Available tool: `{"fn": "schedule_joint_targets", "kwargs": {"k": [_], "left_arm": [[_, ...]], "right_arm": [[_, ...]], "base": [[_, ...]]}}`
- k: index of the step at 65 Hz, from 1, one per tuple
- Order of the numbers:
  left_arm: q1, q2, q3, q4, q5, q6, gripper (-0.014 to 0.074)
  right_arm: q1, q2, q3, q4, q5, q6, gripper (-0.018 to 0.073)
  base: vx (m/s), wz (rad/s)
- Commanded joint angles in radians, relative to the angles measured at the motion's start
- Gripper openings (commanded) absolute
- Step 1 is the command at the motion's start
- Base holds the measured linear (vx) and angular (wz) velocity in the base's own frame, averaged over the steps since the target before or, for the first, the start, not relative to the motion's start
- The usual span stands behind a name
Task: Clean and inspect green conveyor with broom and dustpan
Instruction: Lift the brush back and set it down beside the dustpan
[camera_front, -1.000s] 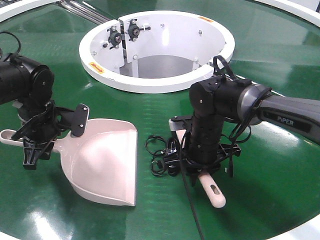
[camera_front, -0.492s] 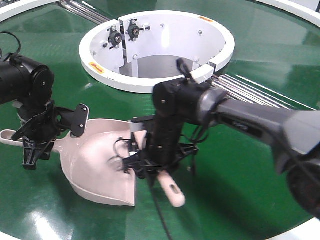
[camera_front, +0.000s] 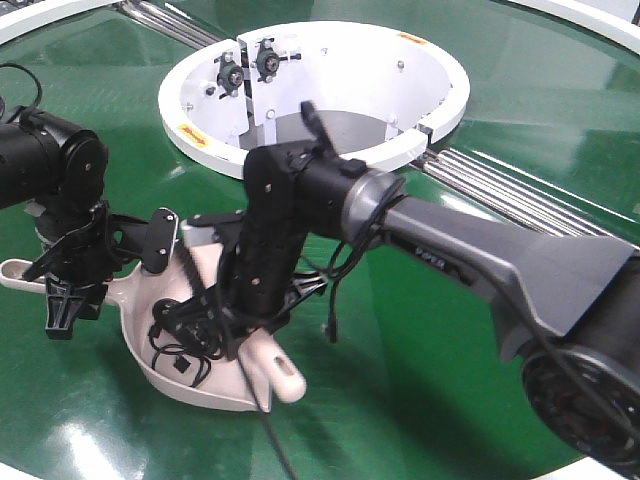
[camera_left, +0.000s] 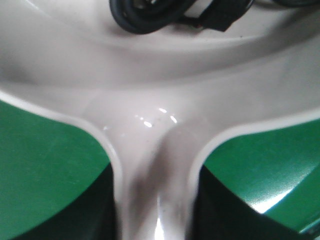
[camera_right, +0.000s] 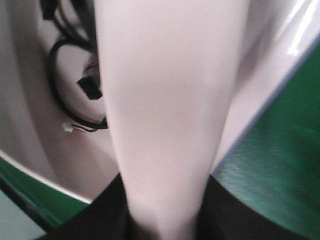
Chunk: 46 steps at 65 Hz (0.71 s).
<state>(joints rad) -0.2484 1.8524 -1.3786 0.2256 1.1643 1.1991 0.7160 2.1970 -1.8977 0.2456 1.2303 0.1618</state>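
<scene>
A pale-pink plastic scoop-shaped dustpan (camera_left: 160, 75) is seen from close behind, blurred by nearness. Its narrow handle neck (camera_left: 155, 200) is shown rising from the bottom edge and flaring into the pan's rear wall. A coiled black cable (camera_left: 150, 12) with a black connector is seen lying inside the pan at the top. The glossy dark-green conveyor belt (camera_left: 45, 160) is visible on both sides of the neck. The neck is flanked low down by dark shapes (camera_left: 80, 210) that cannot be identified.

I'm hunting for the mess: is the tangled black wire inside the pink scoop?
Yes, the tangled black wire lies inside the dustpan, right beside the broom.
</scene>
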Motion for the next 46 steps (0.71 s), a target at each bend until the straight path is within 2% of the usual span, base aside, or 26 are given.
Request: {"fn": "schedule_joint_targets", "kwargs": {"k": [1, 8, 14, 30, 40, 46], "left_arm": [[-0.006, -0.046, -0.027, 0.013, -0.006, -0.019, -0.0006], [-0.006, -0.046, -0.027, 0.013, -0.006, -0.019, -0.0006], [-0.006, -0.046, -0.027, 0.013, -0.006, -0.019, -0.0006], [-0.006, -0.046, -0.027, 0.013, -0.006, -0.019, -0.0006], [-0.006, -0.046, -0.027, 0.013, -0.006, -0.019, -0.0006], [-0.006, -0.046, -0.027, 0.013, -0.006, -0.019, -0.0006]], "right_arm": [[-0.033, -0.098, -0.029, -0.045, 0.061, -0.014, -0.0004], [-0.069, -0.146, 0.016, -0.103, 0.061, -0.030, -0.0004], [-0.133, -0.207, 0.084, -0.145, 0.061, -0.042, -0.0004], [-0.362, -0.367, 0.301, -0.157, 0.060, -0.126, -0.0004], [-0.468, -0.419, 0.428, -0.164, 0.047, -0.174, -0.0004], [-0.500, -0.434, 0.496, -0.167, 0.021, -0.179, -0.0002]], "base": [[0.00, 0.00], [0.00, 0.00], [0.00, 0.00], [0.00, 0.00], [0.00, 0.00], [0.00, 0.00]]}}
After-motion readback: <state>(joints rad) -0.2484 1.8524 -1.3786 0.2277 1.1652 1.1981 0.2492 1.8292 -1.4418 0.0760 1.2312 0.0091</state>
